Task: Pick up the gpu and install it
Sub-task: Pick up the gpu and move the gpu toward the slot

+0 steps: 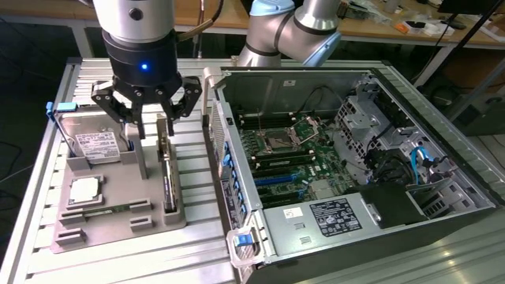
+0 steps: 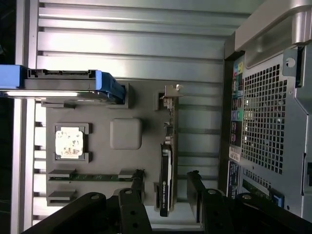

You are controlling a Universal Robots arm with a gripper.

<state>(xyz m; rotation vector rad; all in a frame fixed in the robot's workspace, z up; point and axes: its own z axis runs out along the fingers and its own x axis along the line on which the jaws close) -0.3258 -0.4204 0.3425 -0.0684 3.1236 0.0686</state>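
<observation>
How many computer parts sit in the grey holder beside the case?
4: hard drive standing at one end, CPU chip, memory stick beside the chip, gpu on edge nearest the case. None seems hidden.

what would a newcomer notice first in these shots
The open computer case on the exterior view's right draws the eye first, its green motherboard laid bare. Next comes the black gripper, blue light glowing, hanging open above the grey tray on the exterior view's left, just over the gpu that stands on edge in its slot.
</observation>
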